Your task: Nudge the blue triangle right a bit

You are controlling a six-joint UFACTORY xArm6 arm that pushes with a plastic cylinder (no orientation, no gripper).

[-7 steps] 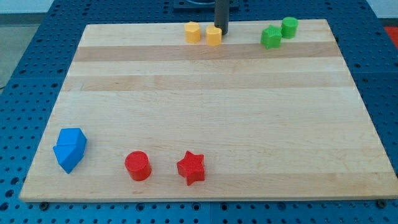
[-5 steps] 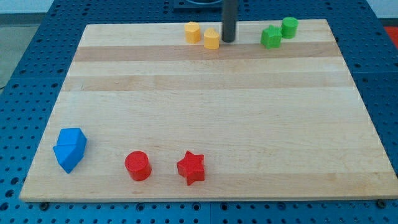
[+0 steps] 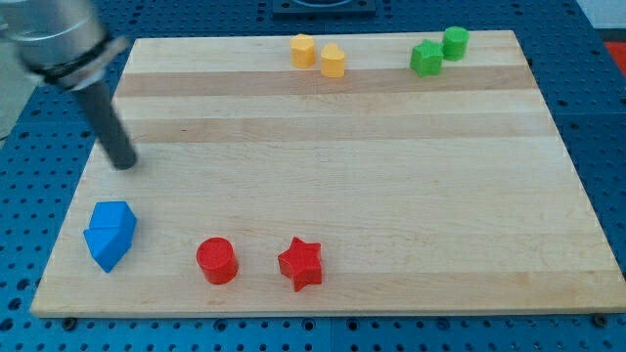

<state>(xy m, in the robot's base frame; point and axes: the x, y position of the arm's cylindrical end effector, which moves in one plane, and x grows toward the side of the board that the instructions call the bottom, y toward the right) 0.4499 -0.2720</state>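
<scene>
Below my tip (image 3: 124, 164), toward the view's bottom and just a little to the view's left, sits the blue triangle (image 3: 109, 235) near the corner of the wooden board (image 3: 333, 186). It looks like two blue pieces stuck close together, and I cannot tell them apart well. To do this step well, I think my tip should go around to the view's left side of the blue triangle, staying clear of it on the way, and then push gently toward the view's right. Only a small push is wanted, so slow and short is best. The red round block (image 3: 216, 260) and the red star (image 3: 300, 263) lie off to the right of it, far enough not to get bumped by a small nudge. My tip is just a plain dark rod, so it has nothing to open or close. It holds nothing and touches no block; it stands apart from the blue triangle.
</scene>
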